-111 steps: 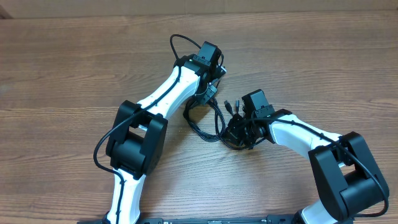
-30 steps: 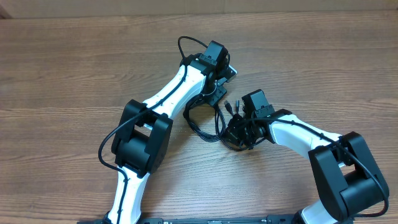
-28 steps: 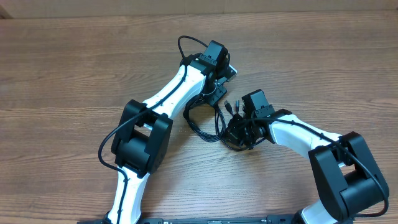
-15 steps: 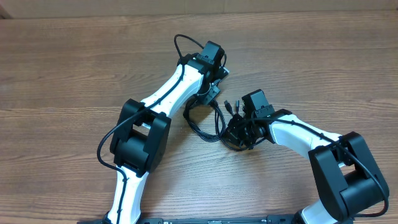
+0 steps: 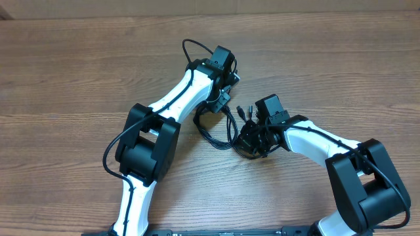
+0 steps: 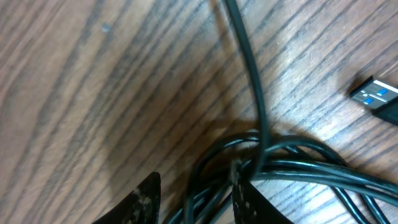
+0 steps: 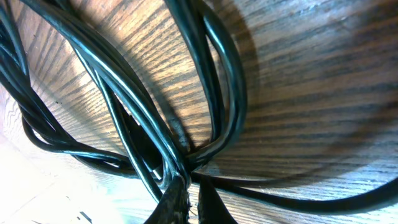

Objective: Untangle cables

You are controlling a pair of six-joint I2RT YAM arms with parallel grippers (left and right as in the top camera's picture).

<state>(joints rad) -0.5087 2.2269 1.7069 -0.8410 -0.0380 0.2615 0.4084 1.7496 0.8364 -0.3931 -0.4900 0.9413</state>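
The cables point(image 5: 220, 131) are thin black cords lying in loops between my two arms, with small plug ends point(image 5: 244, 109) sticking up near the right wrist. My left gripper point(image 5: 222, 99) is at the upper end of the loops. In the left wrist view its fingers point(image 6: 146, 200) stand apart, astride several strands point(image 6: 273, 165), with a gap on the left side; the left gripper point(image 6: 198, 180) is open. A blue-tipped plug point(image 6: 373, 96) lies to the right. My right gripper point(image 5: 251, 139) sits on the bundle's right part. The right gripper point(image 7: 193, 186) is shut, its tips pinching where the strands point(image 7: 143, 124) cross.
The wooden table point(image 5: 79, 78) stretches out on all sides. Thicker black wires point(image 5: 193, 44) arch off the left arm near its wrist. The two wrists are close together, a short gap apart over the cables.
The left wrist has swung a little to the left, back from a slight shift to the right. The right arm and the main loops have stayed in place.
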